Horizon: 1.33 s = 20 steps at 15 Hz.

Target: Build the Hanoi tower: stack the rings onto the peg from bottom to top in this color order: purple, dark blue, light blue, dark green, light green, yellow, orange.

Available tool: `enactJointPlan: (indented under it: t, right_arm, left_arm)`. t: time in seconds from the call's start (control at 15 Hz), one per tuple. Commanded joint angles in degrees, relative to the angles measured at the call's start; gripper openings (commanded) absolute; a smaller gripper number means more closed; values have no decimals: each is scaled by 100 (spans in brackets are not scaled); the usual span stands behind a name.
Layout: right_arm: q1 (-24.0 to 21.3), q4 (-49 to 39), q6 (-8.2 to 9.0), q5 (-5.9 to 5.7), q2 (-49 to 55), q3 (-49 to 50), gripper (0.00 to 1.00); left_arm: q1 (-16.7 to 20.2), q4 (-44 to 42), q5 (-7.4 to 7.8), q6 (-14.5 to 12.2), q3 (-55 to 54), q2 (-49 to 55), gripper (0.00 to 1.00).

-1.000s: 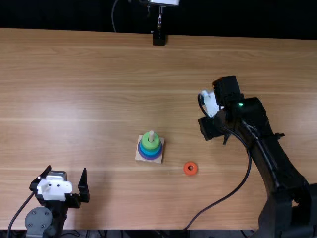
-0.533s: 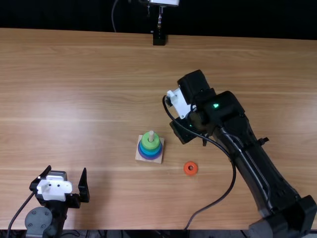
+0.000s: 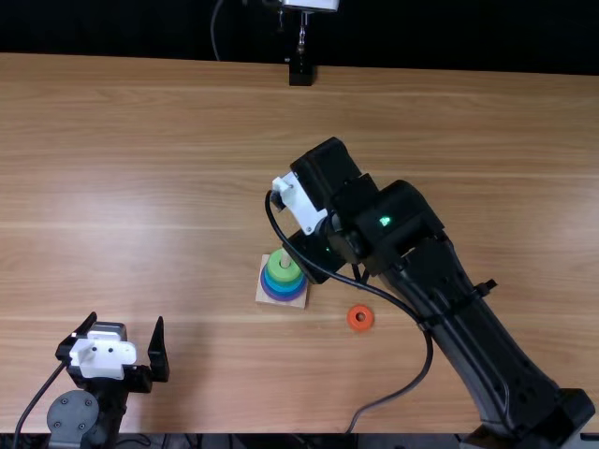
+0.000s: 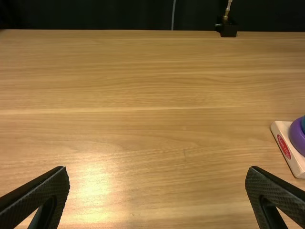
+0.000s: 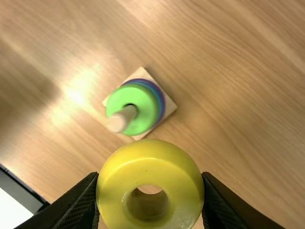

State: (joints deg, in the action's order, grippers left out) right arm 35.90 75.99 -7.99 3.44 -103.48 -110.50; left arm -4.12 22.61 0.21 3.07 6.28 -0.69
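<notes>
Right black gripper (image 5: 150, 175): clamped on glossy yellow ring (image 5: 150, 163)
Left black gripper (image 4: 157, 170): fingers spread, empty
Round wooden peg (image 5: 121, 120): light green ring (image 5: 145, 102) uppermost; yellow's turn
Next: centre hole, lower
Small orange ring (image 3: 360, 317): on wooden table (image 3: 140, 187)

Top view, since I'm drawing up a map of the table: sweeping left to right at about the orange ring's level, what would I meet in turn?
Left claw → the peg's wooden base with its stacked rings → orange ring → right arm's long black link.
</notes>
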Motion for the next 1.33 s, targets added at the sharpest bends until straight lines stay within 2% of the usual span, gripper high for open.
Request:
enactJointPlan:
  t: [0.0,1.27]
  right_arm:
    - [93,12,82,46,118,-306,0]
    - [339,-241,92,78,-498,-464,0]
  left_arm:
    - [25,428,-31,-43,-628,69,100]
    - [25,428,-31,-54,-628,69,100]
